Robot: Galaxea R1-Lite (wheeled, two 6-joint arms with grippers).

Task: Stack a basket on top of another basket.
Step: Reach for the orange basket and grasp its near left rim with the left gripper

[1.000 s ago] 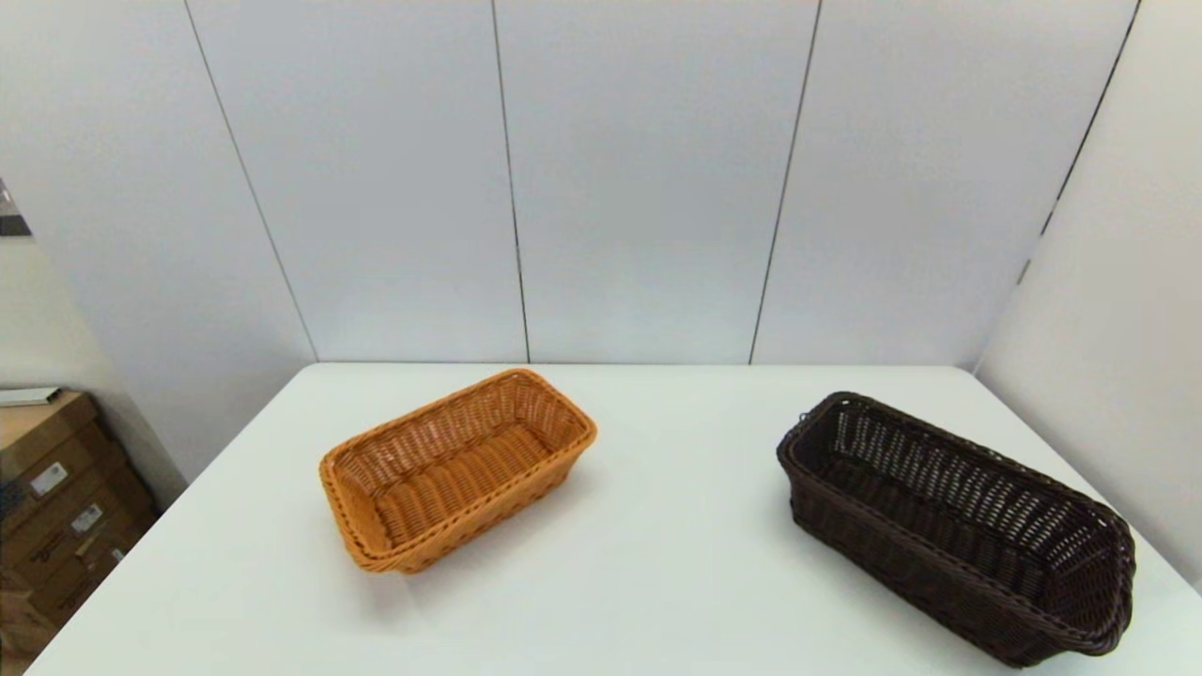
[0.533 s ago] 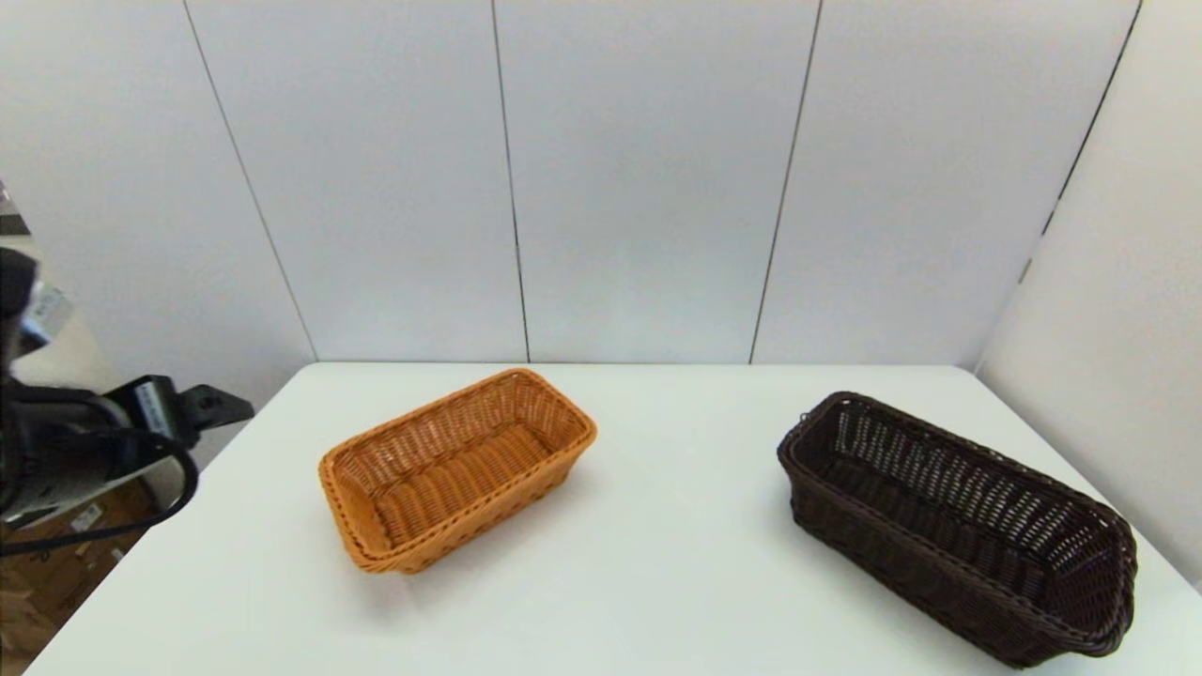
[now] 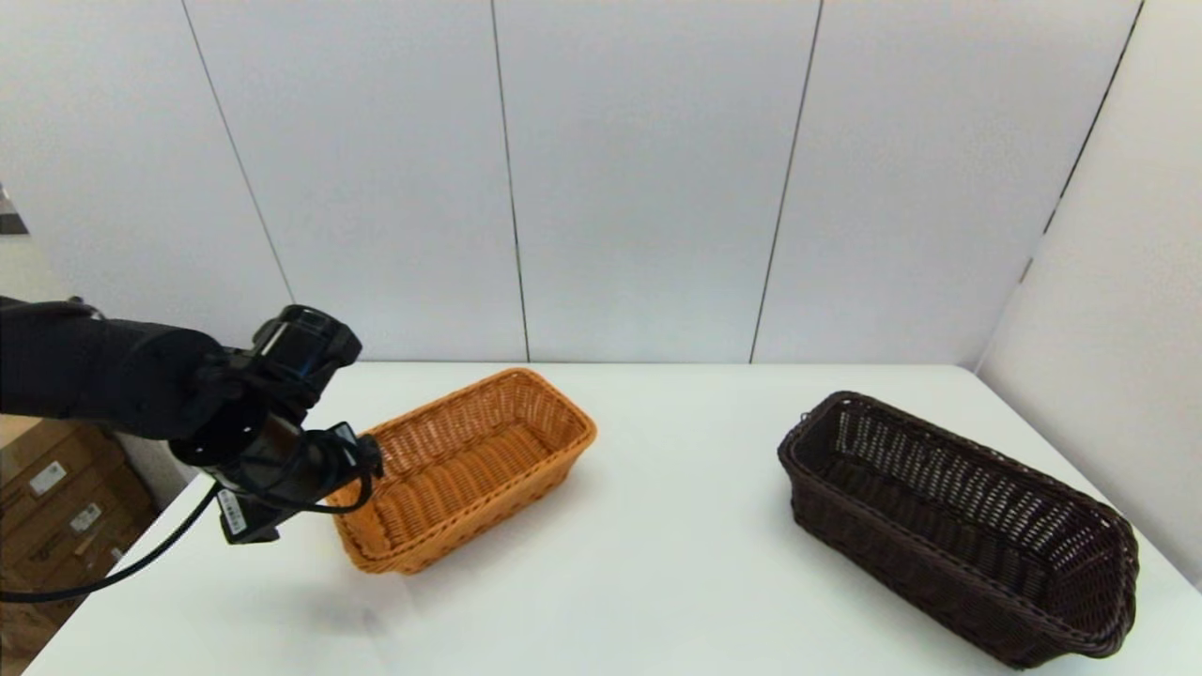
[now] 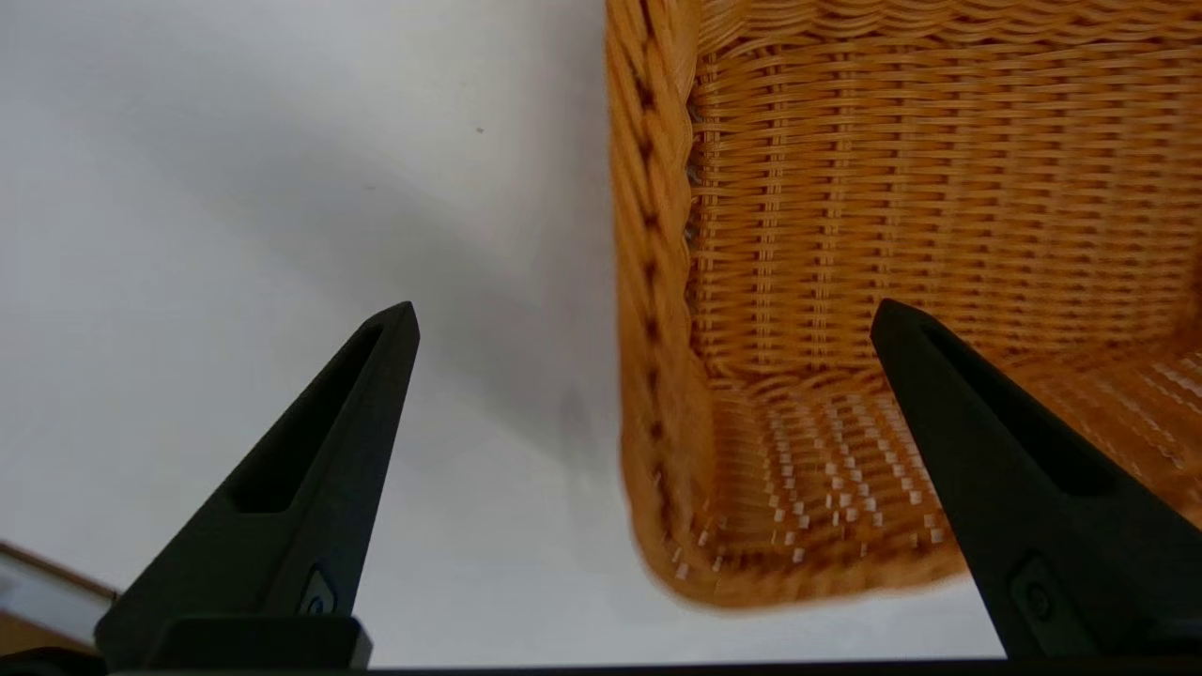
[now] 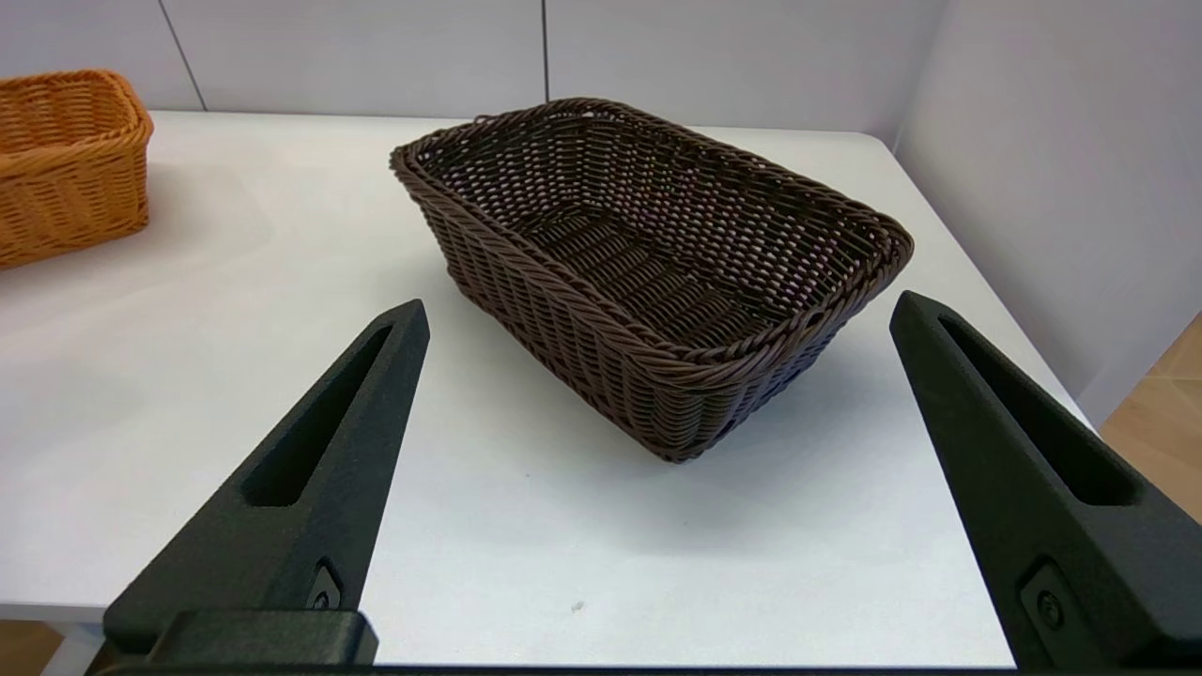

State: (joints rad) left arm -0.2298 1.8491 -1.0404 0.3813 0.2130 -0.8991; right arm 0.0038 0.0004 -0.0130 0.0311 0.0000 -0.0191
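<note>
On the white table (image 3: 657, 563), before grey wall panels (image 3: 639, 178), the left pincer (image 4: 643, 324) hangs spread.

shallow basket (image 3: 470, 467) left, deep basket (image 3: 953, 526) right

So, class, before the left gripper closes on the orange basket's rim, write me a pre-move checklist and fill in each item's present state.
1. Left gripper open: ok.
2. Its fingers straddle the orange basket rim, one inside, one outside: ok in the left wrist view.
3. Fingers low enough to pinch the rim: cannot tell.
4. Orange basket empty: ok.
5. Dark basket empty and upright on the table: ok.
6. Right gripper open, held back from the dark basket: ok.
</note>
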